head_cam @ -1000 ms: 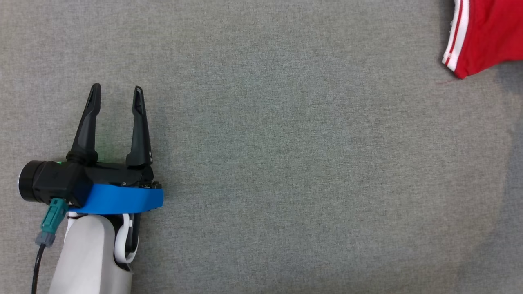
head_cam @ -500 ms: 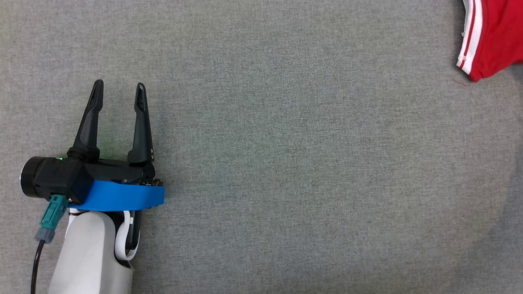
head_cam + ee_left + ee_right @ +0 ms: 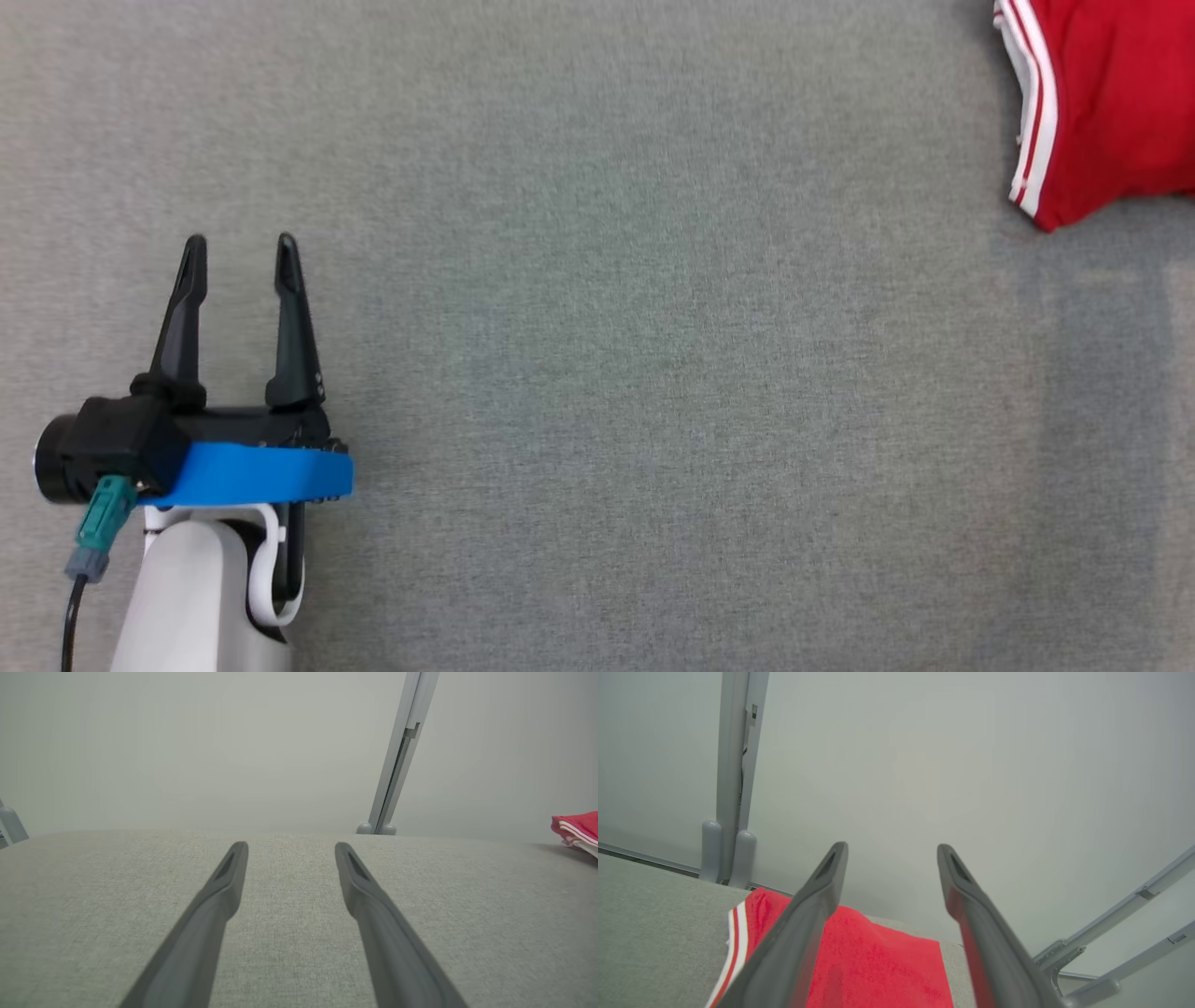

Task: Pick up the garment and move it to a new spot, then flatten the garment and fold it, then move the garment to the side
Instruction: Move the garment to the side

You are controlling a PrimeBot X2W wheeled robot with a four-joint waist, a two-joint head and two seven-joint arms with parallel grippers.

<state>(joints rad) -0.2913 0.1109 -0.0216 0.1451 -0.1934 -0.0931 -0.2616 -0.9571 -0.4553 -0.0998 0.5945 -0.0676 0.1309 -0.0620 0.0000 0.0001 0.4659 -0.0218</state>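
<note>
Step 3 (move aside) looked complete: garment (image 3: 1102, 103) lay aside; right gripper (image 3: 891, 848) and left gripper (image 3: 239, 243) gaped empty. Next: retract.

A grey woven-fabric bench (image 3: 653, 373) stretches before a plain pale wall (image 3: 187, 742), where a slim grey metal upright (image 3: 401, 756) stands at its far edge.
</note>
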